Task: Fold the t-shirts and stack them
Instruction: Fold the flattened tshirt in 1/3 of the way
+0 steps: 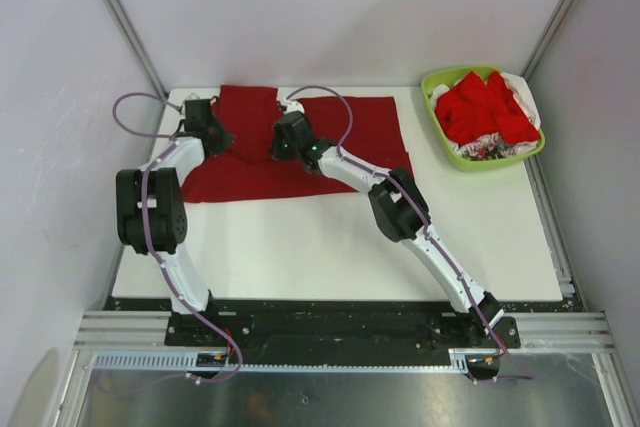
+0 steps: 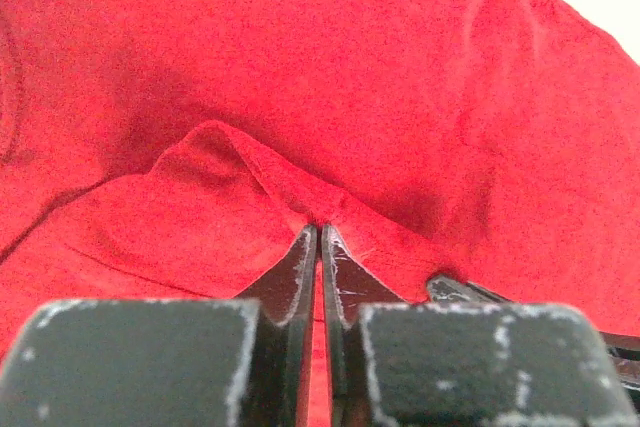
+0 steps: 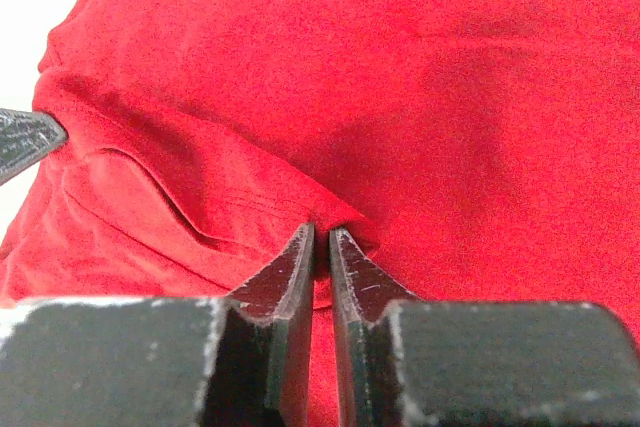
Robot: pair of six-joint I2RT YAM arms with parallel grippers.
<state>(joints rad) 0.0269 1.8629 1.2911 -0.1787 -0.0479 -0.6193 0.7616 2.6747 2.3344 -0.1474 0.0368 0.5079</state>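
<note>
Dark crimson cloth t-shirt (image 1: 350,132) lies spread flat on the far half of the white table (image 1: 330,247). Its long axis runs left to right across the robot's front, and one squarish part juts toward the back wall. Well apart from it, in the far right corner, the lime-green plastic basket (image 1: 440,145) holds a heap of brighter red shirts (image 1: 485,112) with some white and patterned fabric at the edges.

Both arms reach onto the crimson shirt. The left gripper (image 1: 212,132) sits near its left end and the right gripper (image 1: 285,140) about mid-length, so the longest free stretch of cloth lies to the right of the right gripper.

In the left wrist view the jaws stand almost together on a raised ridge of the cloth, with red showing in the slit between them. The right wrist view shows the same narrow pinch on a hem-like fold.

The coming fold probably turns on carrying both pinches together across the shirt's short axis. The left arm is the one nearer an edge.
</note>
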